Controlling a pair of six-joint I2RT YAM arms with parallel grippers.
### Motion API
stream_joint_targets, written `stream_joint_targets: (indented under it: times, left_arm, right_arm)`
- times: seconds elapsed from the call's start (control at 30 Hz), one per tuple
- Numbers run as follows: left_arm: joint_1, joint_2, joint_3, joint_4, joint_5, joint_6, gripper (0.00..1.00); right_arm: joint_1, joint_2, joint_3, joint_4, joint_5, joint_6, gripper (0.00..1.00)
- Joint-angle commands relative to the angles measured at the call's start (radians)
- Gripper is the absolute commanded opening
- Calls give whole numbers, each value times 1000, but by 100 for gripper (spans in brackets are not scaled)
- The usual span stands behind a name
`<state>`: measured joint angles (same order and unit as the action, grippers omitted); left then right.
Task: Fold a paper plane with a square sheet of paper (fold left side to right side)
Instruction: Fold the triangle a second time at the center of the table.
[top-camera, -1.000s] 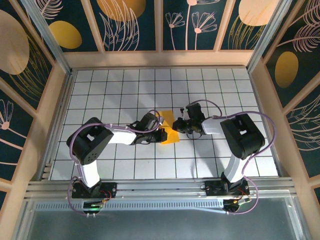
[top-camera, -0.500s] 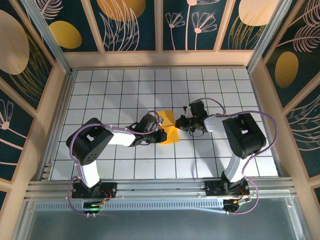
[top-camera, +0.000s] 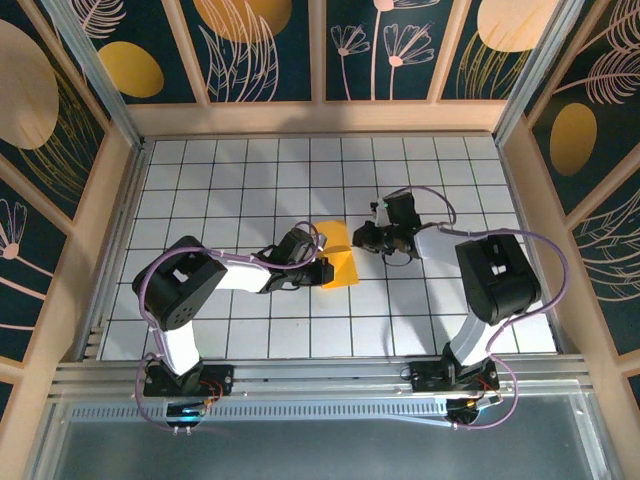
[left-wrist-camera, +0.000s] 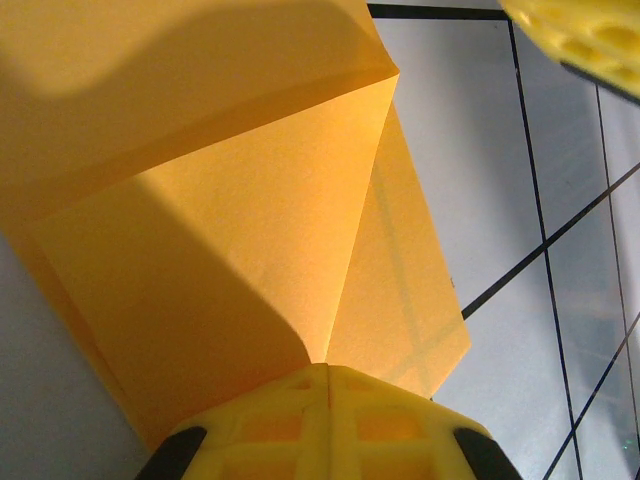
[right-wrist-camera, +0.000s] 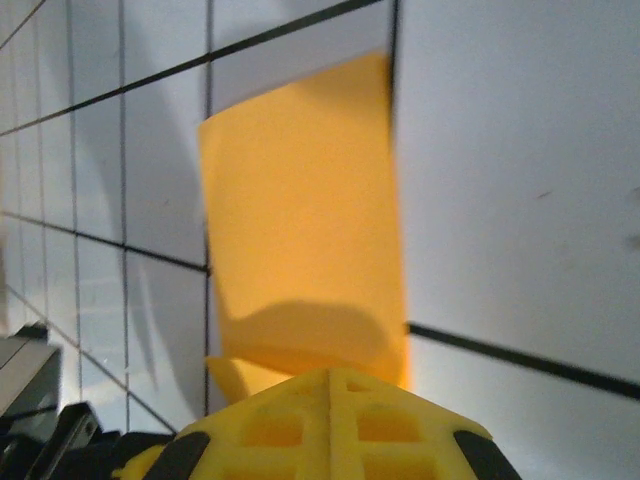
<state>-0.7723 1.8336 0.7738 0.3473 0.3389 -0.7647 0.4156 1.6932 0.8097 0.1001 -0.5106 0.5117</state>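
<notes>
The white-tiled table carries both arms. The left arm and the right arm each bend inward, so that their fingertips face one another across the middle tiles.

Between the two sets of fingertips lies the square sheet of paper, orange-yellow and partly folded. It is narrower than it is long and rests on the tiles.

In the left wrist view the sheet spreads out directly ahead of the fingertips. One layer is folded over another, and a crease runs from the far edge straight down to the fingertip seam. To the right of that crease is a thinner flap, through which the dark grid lines show.

In the right wrist view the sheet reaches away from the fingertips, with its near edge slightly lifted and shadowed just in front of them.

The left gripper sits at the sheet's near left edge. Its yellow fingers are pressed together with the paper meeting their tips, and I cannot tell whether a layer is pinched between them.

The right gripper sits at the sheet's far right corner. Its fingers are likewise closed together and held just clear of the paper's edge. One of them shows at the far right, beyond the left fingertips.
</notes>
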Motion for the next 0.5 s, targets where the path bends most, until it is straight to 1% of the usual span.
stream_joint_targets:
  times: [0.0,0.2,0.47]
  left_arm:
    - [2,0,-30,-82,-24,-8,0]
    - [2,-3,-33,-89,-28,-6,0]
    - [1,-6,-30,-106,-33,-5,0]
  right_arm:
    - [48,-13,-52,57,-44,57,0]
    - [104,51,-41,93,-34,83,0]
    - [96,114,-9,58,23,49,0]
